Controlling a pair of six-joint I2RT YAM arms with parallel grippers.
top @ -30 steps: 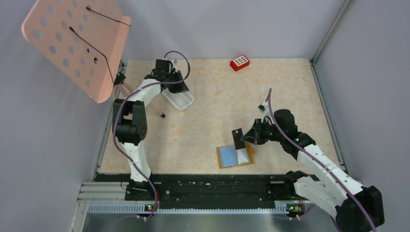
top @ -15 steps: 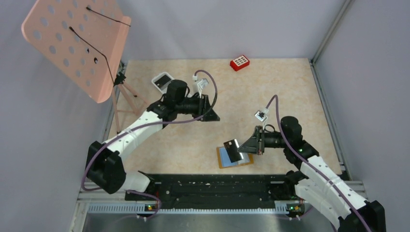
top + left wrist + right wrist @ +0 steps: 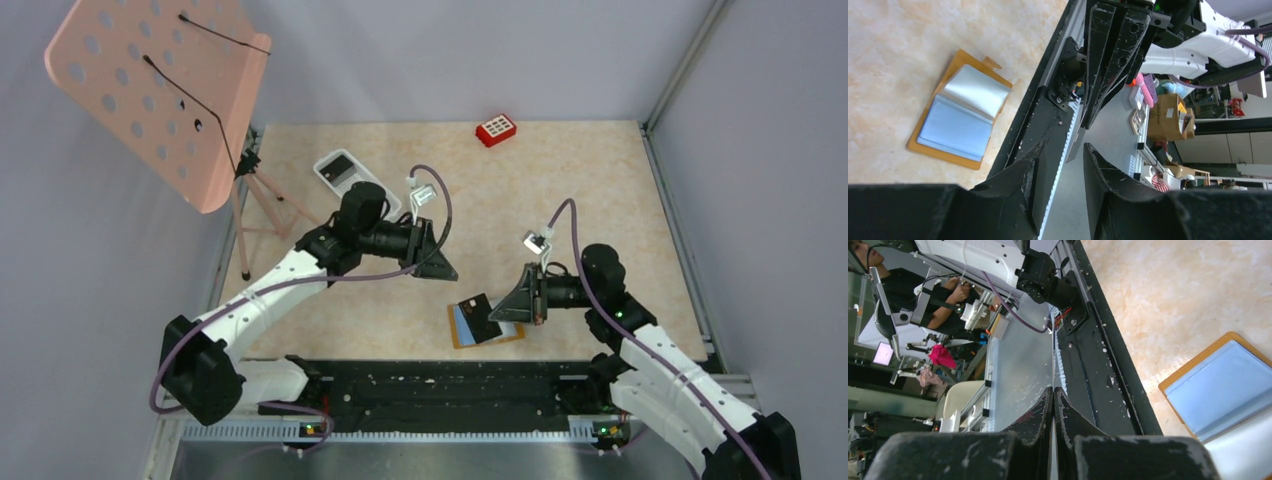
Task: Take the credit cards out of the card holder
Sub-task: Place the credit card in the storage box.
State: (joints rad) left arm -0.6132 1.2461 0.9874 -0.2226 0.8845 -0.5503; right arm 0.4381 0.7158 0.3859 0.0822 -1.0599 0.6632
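The card holder (image 3: 460,327) lies open near the table's front edge, tan cover down and light blue pages up (image 3: 960,120) (image 3: 1228,385). My right gripper (image 3: 507,306) is shut on a black credit card (image 3: 479,314), which hangs tilted high above the holder's pages. In the right wrist view the card shows only as a thin edge (image 3: 1053,382) between the closed fingers of the right gripper (image 3: 1053,391). My left gripper (image 3: 444,270) hovers left of and behind the holder. It stands open with nothing between its fingers (image 3: 1063,154).
A white mesh tray (image 3: 358,185) with a dark card (image 3: 339,165) in it sits at the back left. A red block (image 3: 496,129) lies at the far edge. A pink perforated stand (image 3: 160,90) on a tripod rises at the left. The black rail (image 3: 450,385) runs along the front.
My left arm swung from the white tray toward the table's middle and its jaws widened. The right gripper tipped the card from upright to slanted and high over the holder.
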